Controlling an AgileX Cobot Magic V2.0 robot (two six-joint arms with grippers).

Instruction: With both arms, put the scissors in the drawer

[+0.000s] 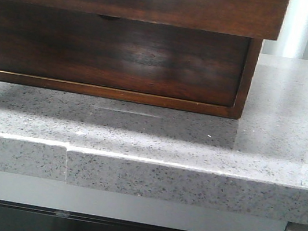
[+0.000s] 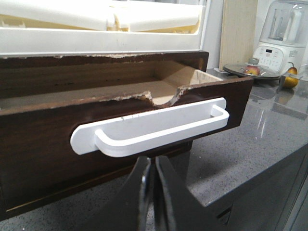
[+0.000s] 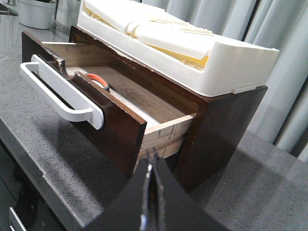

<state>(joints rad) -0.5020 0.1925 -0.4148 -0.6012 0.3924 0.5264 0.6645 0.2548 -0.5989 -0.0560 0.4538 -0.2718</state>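
Starting on your left, the left gripper (image 2: 150,192) hangs with its fingers pressed together and empty, just below the white handle (image 2: 151,126) on the drawer (image 2: 43,139), which stands pulled out. If you push from there to close it, you risk catching the handle's underside rather than the panel, skewing the drawer in the wooden box (image 3: 226,120) or shoving the box along the countertop (image 3: 43,159). The notch edge looks chipped, so a hard contact could splinter it further. Moving right, the scissors (image 3: 97,79) appear to lie inside the drawer already: only an orange-lined loop peeks over the front panel, and you cannot see the blades or how they sit, so they may foul the opening as it shuts. The white tray (image 3: 207,57) on top could shift if the box is jolted. The right gripper (image 3: 153,192) is likewise closed on nothing, near the drawer's corner. The front view shows neither arm nor the handle.
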